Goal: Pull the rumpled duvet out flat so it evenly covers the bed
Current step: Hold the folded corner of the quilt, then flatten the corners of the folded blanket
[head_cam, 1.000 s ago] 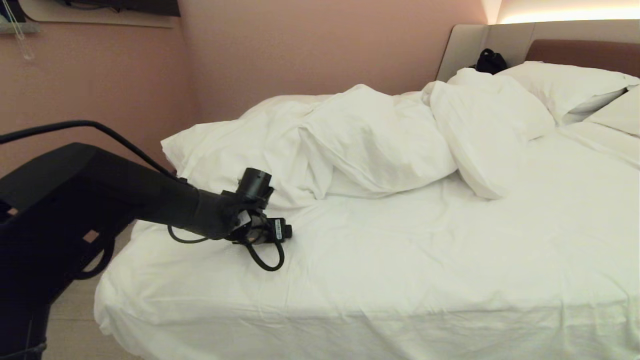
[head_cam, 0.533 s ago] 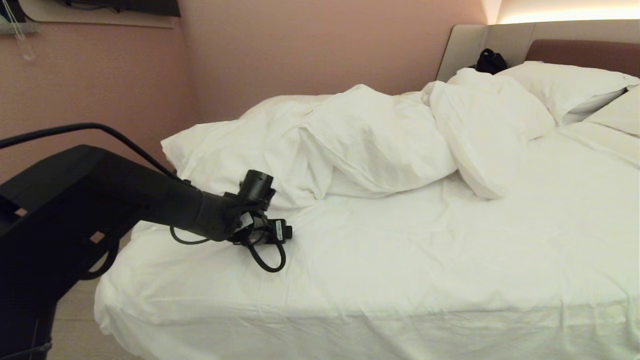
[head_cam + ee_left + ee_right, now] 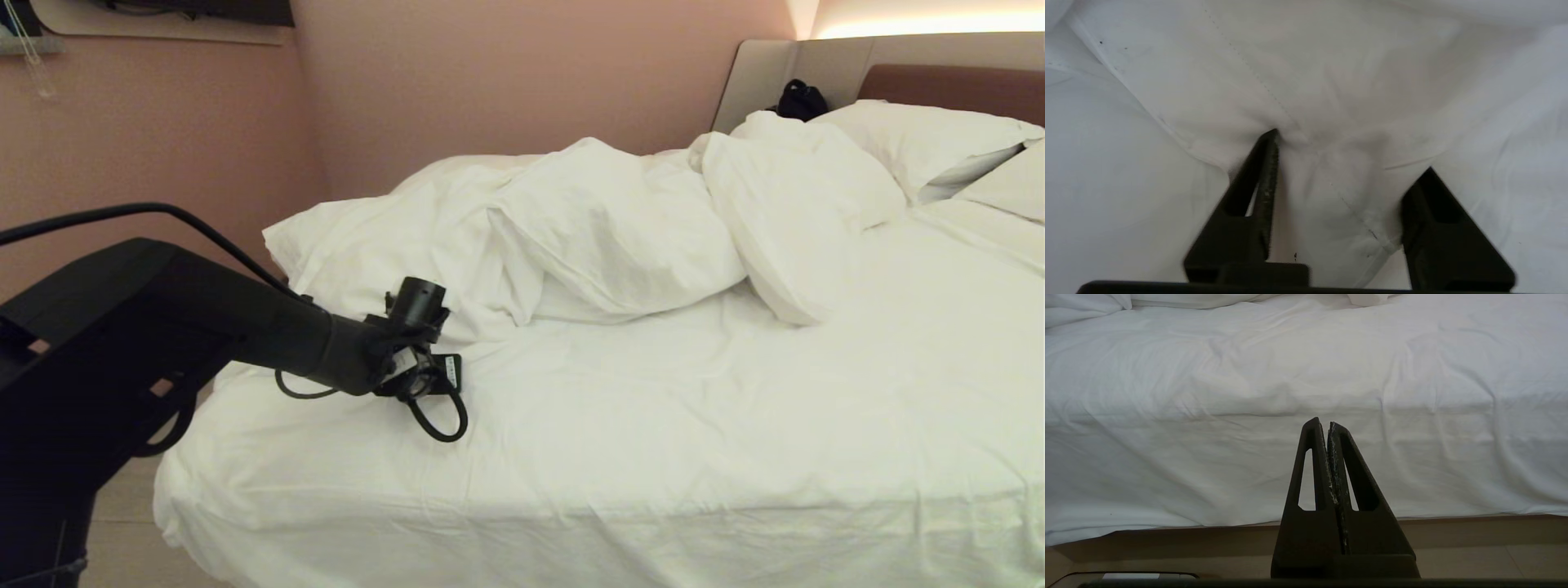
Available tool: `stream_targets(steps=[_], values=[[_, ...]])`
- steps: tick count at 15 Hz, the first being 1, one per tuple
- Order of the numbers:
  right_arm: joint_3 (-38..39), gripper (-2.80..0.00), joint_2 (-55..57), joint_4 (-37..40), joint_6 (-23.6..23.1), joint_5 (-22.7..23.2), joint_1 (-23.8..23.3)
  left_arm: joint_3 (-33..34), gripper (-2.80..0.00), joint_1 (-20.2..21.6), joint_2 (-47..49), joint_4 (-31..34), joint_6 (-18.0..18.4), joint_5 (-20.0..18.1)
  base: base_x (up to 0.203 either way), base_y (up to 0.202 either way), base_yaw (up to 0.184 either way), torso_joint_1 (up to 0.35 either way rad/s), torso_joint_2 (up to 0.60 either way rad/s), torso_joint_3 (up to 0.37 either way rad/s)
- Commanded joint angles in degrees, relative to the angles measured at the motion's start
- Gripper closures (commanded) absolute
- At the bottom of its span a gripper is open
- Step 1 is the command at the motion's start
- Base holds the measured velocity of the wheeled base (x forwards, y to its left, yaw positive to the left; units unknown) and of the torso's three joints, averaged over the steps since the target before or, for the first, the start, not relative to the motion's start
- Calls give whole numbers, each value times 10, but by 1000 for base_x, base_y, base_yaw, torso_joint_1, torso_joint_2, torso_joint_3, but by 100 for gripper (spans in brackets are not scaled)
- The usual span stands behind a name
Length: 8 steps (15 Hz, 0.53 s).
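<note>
At frame left, the left hand [image 3: 1347,163] straddles a fold of the duvet [image 3: 571,237] with fingers spread; the right hand [image 3: 1329,428] hangs pressed together beside the bed [image 3: 1290,535].

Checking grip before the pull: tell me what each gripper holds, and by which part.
The left gripper has a stitched fold of the duvet between its fingers, which stand apart; a firm hold cannot be told. The right gripper holds nothing.

pink wall [image 3: 490,73]; lit strip [image 3: 922,20], tile floor [image 3: 1453,559]
</note>
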Motion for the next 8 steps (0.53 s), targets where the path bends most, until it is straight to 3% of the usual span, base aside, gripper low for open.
stream_targets(steps=[1, 8], values=[[0, 0, 0, 0, 1, 0, 0, -1, 0, 0, 2, -2, 0, 3, 0, 0, 0, 0, 0, 0], [0, 0, 0, 0, 0, 0, 0, 1, 0, 3, -24, -17, 3, 38, 0, 0, 0, 0, 0, 0]])
